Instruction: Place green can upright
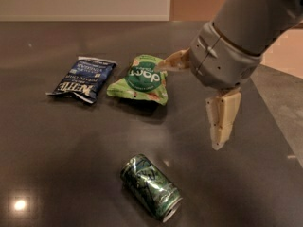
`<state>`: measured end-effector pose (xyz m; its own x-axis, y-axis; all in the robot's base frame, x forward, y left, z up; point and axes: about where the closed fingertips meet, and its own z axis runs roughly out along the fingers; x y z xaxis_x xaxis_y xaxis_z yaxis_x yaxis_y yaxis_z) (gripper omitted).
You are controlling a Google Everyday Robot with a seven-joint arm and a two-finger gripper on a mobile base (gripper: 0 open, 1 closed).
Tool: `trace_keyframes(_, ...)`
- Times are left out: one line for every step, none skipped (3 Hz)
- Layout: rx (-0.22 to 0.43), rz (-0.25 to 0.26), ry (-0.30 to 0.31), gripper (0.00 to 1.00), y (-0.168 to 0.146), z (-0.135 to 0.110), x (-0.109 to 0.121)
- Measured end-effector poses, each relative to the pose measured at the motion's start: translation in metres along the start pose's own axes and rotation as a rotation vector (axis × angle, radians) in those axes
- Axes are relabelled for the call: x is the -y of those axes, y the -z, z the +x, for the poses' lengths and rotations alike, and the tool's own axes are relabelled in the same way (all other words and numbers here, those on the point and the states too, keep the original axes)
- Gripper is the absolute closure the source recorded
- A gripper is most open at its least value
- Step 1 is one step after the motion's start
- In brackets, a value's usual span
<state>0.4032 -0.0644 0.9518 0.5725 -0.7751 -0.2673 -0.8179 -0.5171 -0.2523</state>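
Observation:
The green can (150,187) lies on its side on the dark table (71,141), near the front edge, with a silver end facing front right. My gripper (188,105) hangs above the table to the can's upper right, apart from it. It is open and empty. One cream finger (221,119) points down and the other finger (173,61) points left, over the edge of the light green snack bag.
A light green snack bag (141,79) with a round dark green logo lies at mid table. A dark blue snack bag (84,77) lies to its left. The table's right edge (272,122) runs close behind the gripper, with floor beyond.

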Motion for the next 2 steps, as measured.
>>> trace_keyframes(0.024, -0.031, 0.200, 0.00, -0.024, -0.025, -0.015)
trace_keyframes(0.012, -0.035, 0.362, 0.00, -0.042, -0.037, -0.032)
